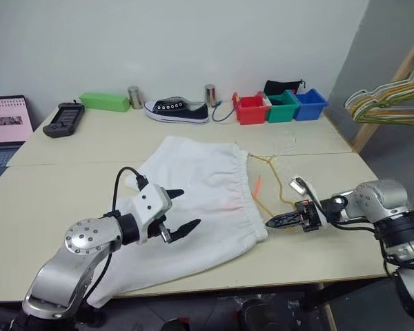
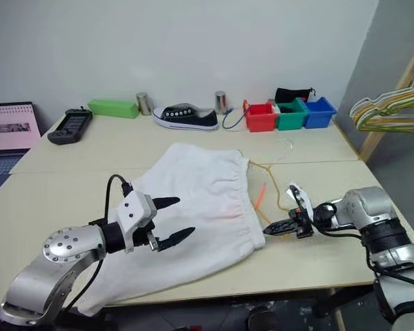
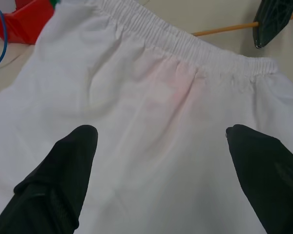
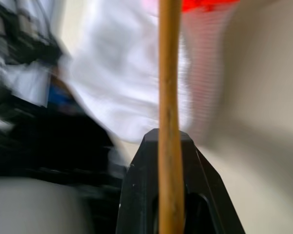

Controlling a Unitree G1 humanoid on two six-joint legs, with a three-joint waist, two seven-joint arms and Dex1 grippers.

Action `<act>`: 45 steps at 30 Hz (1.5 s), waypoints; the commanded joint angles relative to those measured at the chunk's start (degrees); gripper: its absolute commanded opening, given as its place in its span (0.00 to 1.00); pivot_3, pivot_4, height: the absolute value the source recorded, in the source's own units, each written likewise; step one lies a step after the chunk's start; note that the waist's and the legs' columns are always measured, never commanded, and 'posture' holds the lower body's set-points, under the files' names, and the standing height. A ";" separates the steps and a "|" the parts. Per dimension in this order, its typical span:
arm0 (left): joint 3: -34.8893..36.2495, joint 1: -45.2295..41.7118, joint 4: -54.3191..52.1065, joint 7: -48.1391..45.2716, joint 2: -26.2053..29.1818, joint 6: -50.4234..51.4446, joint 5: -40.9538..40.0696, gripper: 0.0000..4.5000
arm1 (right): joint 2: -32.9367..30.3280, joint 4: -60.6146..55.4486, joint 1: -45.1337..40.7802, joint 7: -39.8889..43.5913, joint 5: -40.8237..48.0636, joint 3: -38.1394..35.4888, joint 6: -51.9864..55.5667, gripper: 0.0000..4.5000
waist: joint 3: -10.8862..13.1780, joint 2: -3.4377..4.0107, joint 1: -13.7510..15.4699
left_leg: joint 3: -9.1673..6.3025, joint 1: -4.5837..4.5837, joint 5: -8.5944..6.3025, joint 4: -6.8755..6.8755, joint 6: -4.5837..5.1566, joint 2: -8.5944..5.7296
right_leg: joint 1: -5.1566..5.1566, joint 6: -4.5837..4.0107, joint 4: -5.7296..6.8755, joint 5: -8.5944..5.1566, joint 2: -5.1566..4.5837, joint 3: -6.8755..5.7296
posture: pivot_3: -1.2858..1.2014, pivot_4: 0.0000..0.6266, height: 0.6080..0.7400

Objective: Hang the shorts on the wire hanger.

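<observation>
Left hand (image 1: 178, 212) spread above shorts (image 1: 207, 186); right hand (image 1: 274, 222) beside waistband, pinching wire hanger (image 1: 270, 181) on surface (image 1: 317, 241).

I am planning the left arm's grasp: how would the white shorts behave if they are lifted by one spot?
The shorts lie flat and creased on the table, so they would probably sag and drape. The gathered waistband looks elastic and may stretch. They seem light.
</observation>
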 commanded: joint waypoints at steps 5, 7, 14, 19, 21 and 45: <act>5.48 -23.68 11.93 -10.88 9.84 1.23 -6.38 0.99 | 4.47 -5.22 -2.82 -8.41 -19.72 4.47 -25.79 0.00 | -0.03 -0.03 -0.05 | -0.01 -0.24 0.01 0.38 -0.01 -0.06 | -0.33 0.00 0.57 -0.01 -0.01 0.01 | 0.47 0.00 1.00; 2.81 -30.34 17.95 -14.55 11.62 -1.90 -3.96 0.99 | 5.77 -4.65 -3.45 -10.88 -25.09 5.92 -32.14 0.00 | -0.06 -0.01 -0.06 | -0.06 -0.29 0.06 0.41 0.02 -0.08 | -0.43 0.00 0.73 0.00 0.01 -0.01 | 0.47 0.00 1.00; -8.17 -45.62 38.94 -27.95 11.96 -17.51 6.57 0.99 | 9.75 -6.09 -4.27 -14.09 -32.63 6.17 -38.23 0.00 | -0.11 0.07 0.42 | -0.13 -0.35 0.09 0.38 0.04 -0.09 | -0.49 -0.03 0.81 -0.01 0.02 -0.05 | 0.46 0.00 1.00; -13.18 -50.78 51.47 -32.95 9.42 -28.67 12.86 0.99 | 10.68 -10.48 -3.85 -14.70 -36.35 6.69 -39.53 0.00 | -0.11 0.08 0.40 | -0.16 -0.42 0.10 0.39 0.03 -0.09 | -0.56 -0.03 0.86 -0.01 0.02 -0.06 | 0.45 0.00 1.00; -14.24 -51.89 54.01 -34.84 8.44 -31.31 14.15 0.99 | 10.92 -11.94 -3.83 -14.91 -37.48 6.47 -39.01 0.00 | -0.11 0.08 0.35 | -0.16 -0.46 0.10 0.39 0.04 -0.09 | -0.60 -0.03 0.87 -0.01 0.02 -0.05 | 0.44 0.00 1.00; -16.99 -56.63 67.17 -31.52 1.94 -48.17 25.86 0.49 | 13.20 -20.95 -5.55 -11.96 -46.65 6.89 -35.58 0.00 | -0.11 0.07 -2.31 | -0.27 -0.46 0.16 0.47 0.13 -0.11 | -0.58 -0.04 1.05 0.00 0.00 -0.09 | 0.41 0.00 1.00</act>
